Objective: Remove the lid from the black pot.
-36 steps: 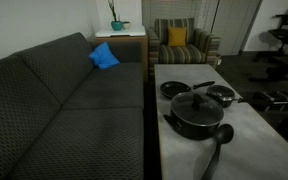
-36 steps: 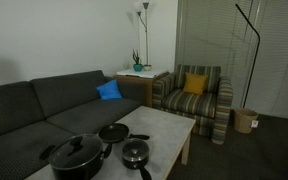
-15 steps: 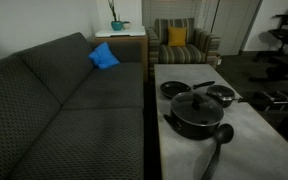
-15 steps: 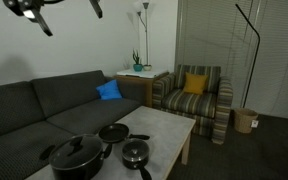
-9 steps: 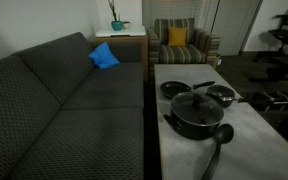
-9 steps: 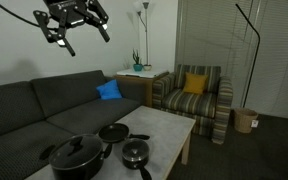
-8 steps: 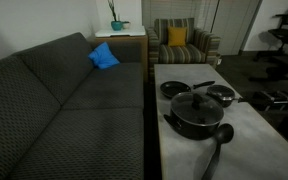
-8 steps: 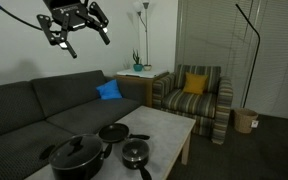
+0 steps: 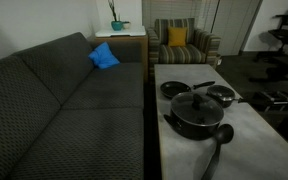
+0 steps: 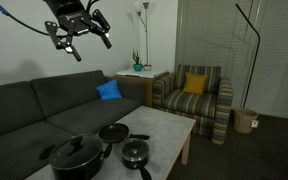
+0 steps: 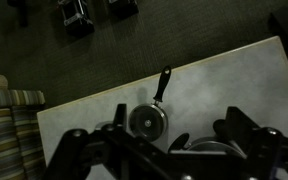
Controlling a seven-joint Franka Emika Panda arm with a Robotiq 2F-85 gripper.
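Observation:
The black pot point(image 9: 194, 118) stands on the pale table point(image 9: 254, 150), and in an exterior view it sits at the table's near end point(image 10: 76, 162). The glass lid point(image 9: 194, 103) with its dark knob rests on the pot point(image 10: 76, 150). My gripper point(image 10: 81, 38) hangs open and empty high in the air, far above the sofa and the pot. In the wrist view my gripper point(image 11: 159, 152) fills the bottom edge with its jaws wide apart. A strip of the lid point(image 11: 209, 146) shows between them, mostly hidden.
Two small dark pans point(image 9: 175, 89) point(image 9: 221, 95) sit beside the pot, one with a long handle point(image 11: 163, 82). A black ladle point(image 9: 216, 150) lies at the table's end. A grey sofa point(image 9: 64, 110) runs along the table, and a striped armchair point(image 10: 196, 95) stands beyond it.
My gripper came into an exterior view from the top and moved down and to the right. The pot, lid and pans have not moved.

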